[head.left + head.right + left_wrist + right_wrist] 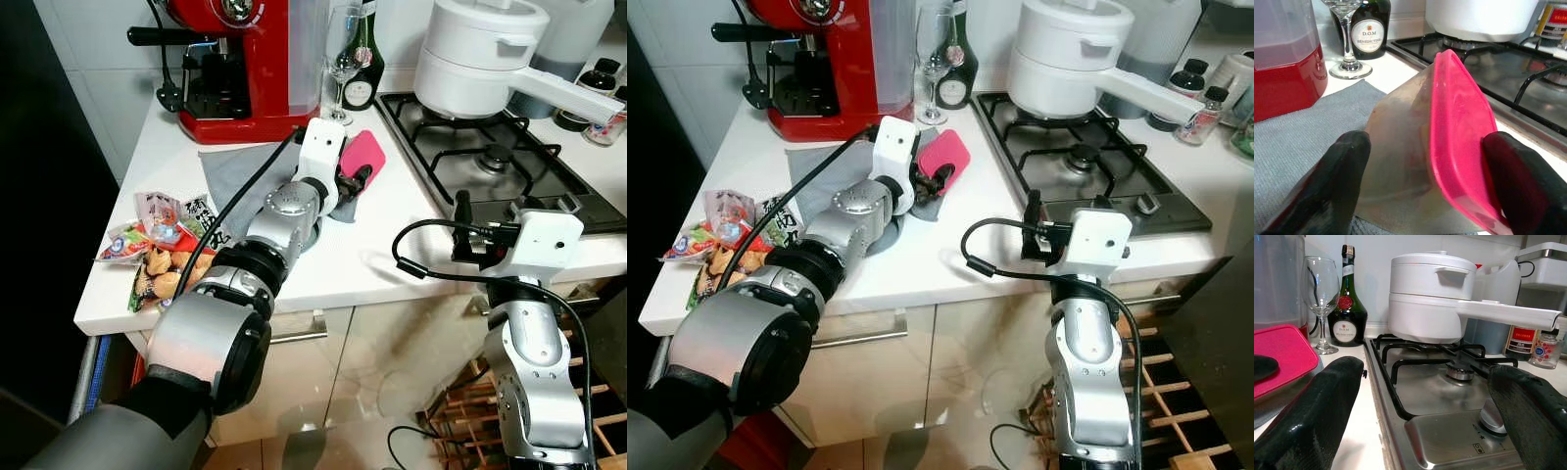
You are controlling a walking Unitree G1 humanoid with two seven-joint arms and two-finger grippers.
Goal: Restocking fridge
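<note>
Left gripper (1425, 186) clamped on pink-lidded container (1449, 147) — contents unclear — right gripper (1425, 416) spread, empty.

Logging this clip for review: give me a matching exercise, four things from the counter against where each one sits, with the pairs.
Things:
1. pink-lidded container
2. white saucepan
3. snack packets
4. wine glass

Places:
A. on the back burner of the gas hob
B. at the counter's front left corner
C. between the left gripper jaws, over the grey cloth
D. between the red coffee machine and the dark bottle

Pairs: 1-C, 2-A, 3-B, 4-D
</note>
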